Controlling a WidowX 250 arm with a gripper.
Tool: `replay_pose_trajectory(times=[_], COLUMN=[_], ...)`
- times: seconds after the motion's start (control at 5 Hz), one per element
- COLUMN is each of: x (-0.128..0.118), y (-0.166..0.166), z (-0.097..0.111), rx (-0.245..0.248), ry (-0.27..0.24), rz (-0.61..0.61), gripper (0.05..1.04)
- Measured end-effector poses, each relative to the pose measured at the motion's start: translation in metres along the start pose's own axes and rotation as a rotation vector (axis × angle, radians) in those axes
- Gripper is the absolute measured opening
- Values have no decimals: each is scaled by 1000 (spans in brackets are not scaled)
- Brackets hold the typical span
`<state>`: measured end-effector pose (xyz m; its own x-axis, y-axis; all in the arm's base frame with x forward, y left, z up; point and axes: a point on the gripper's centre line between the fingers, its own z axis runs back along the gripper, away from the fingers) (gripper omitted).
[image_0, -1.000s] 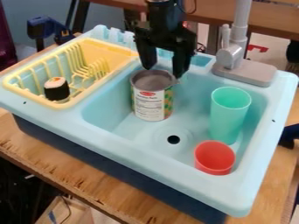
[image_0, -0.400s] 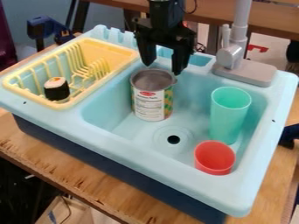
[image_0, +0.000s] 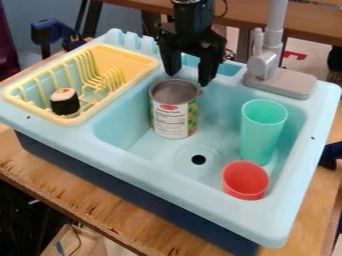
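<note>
Slight shift twd faucet (image_0: 266, 62) by end effector (image_0: 188, 80), fingers wide apart, nr can (image_0: 174, 112) in blue sink (image_0: 143, 160) w/ green cup (image_0: 259, 137) & red cup (image_0: 244, 181).

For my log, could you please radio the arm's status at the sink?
Gripper open, empty, near the can. Can upright in the sink. Green cup and red cup clear of both.
</note>
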<state>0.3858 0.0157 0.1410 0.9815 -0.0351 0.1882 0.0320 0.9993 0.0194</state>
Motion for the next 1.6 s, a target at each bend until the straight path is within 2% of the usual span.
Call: replay_pose_trajectory(times=[0.2,0.4,0.6,1.2,1.4,1.6], x=[2,-11,-28,-63,-77,-96], y=[-1,-4,-6,-4,-2,-7], z=[-2,-2,-1,-1,3,12], rx=[-7,-23,-28,-9,17,66], ry=[-11,-25,-2,103,157,222], rz=[-6,3,17,78,116,142], gripper=[1001,1000,1000,1000,1000,1000])
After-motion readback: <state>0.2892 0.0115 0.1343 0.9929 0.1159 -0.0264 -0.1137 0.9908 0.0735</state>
